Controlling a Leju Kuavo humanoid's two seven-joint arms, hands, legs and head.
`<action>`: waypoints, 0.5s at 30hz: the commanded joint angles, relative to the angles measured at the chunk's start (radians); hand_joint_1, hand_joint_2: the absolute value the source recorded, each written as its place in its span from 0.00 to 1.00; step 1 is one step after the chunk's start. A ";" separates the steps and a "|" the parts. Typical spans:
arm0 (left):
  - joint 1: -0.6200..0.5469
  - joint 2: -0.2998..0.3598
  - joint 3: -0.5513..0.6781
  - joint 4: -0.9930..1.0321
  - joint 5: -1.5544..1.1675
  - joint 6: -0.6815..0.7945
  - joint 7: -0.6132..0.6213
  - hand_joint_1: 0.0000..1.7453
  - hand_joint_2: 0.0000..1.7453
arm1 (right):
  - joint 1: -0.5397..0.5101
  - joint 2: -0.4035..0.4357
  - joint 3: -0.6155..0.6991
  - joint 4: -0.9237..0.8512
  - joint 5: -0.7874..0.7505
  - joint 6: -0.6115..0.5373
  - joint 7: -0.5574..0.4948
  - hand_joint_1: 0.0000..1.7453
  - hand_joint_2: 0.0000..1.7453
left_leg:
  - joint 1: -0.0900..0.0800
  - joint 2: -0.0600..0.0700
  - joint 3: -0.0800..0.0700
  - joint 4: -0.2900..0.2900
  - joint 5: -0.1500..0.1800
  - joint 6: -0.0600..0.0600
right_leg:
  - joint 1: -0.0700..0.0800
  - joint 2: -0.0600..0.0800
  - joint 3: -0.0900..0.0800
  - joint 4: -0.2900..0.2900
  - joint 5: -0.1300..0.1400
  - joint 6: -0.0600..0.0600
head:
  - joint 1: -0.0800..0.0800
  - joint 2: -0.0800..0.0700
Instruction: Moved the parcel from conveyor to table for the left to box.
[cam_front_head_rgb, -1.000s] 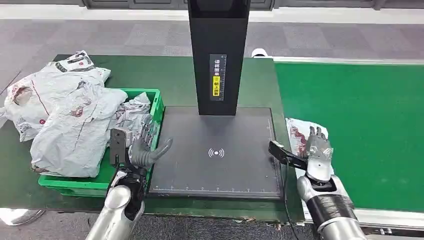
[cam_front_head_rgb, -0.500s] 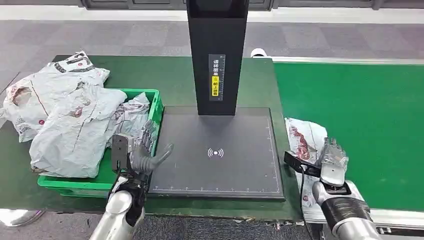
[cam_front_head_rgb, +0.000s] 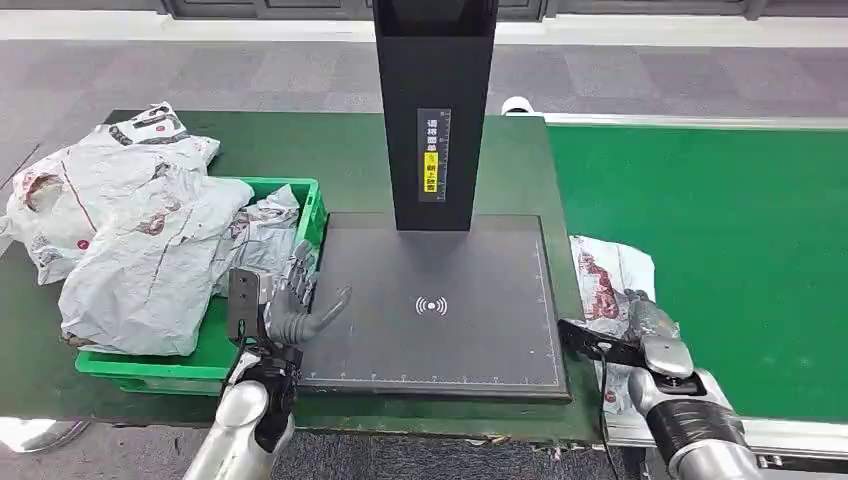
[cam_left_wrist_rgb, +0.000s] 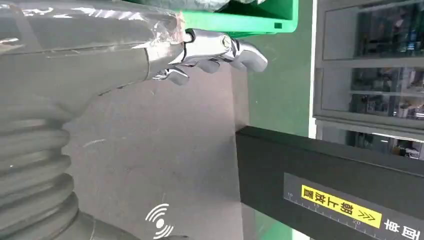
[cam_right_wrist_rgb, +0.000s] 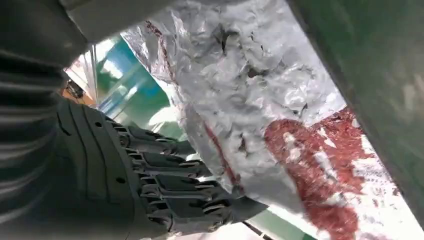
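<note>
The parcel (cam_front_head_rgb: 605, 275), a crumpled grey-white bag with red print, lies on the left edge of the green conveyor (cam_front_head_rgb: 740, 250), with its near end reaching the conveyor's front rim. My right hand (cam_front_head_rgb: 655, 335) is on that near end, fingers stretched out. In the right wrist view the outstretched fingers (cam_right_wrist_rgb: 175, 195) lie against the parcel (cam_right_wrist_rgb: 260, 90). My left hand (cam_front_head_rgb: 290, 305) hovers with fingers spread and nothing in it, over the left edge of the black scanner plate (cam_front_head_rgb: 430, 340) beside the green crate (cam_front_head_rgb: 150, 370). The left wrist view shows the spread fingers (cam_left_wrist_rgb: 215, 47).
The crate is heaped with several grey parcels (cam_front_head_rgb: 130, 230) that spill over the green table to the left. A tall black scanner column (cam_front_head_rgb: 435, 100) rises at the plate's far side. Grey floor lies beyond the table.
My right hand has drawn back toward me along the parcel and sunk lower, its fingers staying open. The left hand has shifted slightly nearer. The parcel's far end has stayed put.
</note>
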 joint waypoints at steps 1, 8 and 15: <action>0.002 -0.015 0.057 0.039 -0.011 -0.026 0.019 0.00 1.00 | 0.018 -0.057 0.084 -0.013 -0.105 0.020 0.001 0.00 1.00 | 0.001 0.001 0.005 -0.002 -0.001 0.000 | 0.001 0.000 0.005 -0.003 0.000 -0.001 | 0.000 0.000; 0.003 -0.010 0.059 0.053 -0.018 -0.035 0.008 0.00 1.00 | 0.078 0.011 0.066 0.072 -0.214 -0.011 -0.137 0.00 1.00 | 0.001 0.000 0.006 -0.003 -0.001 -0.001 | 0.001 0.000 0.006 -0.003 -0.001 -0.001 | 0.000 0.000; -0.019 -0.017 0.059 0.071 -0.019 -0.038 0.004 0.00 1.00 | 0.074 0.066 0.093 0.129 -0.250 -0.007 -0.212 0.55 1.00 | 0.002 0.008 0.008 -0.004 -0.003 -0.002 | 0.003 0.006 0.006 -0.003 0.000 -0.003 | 0.000 0.000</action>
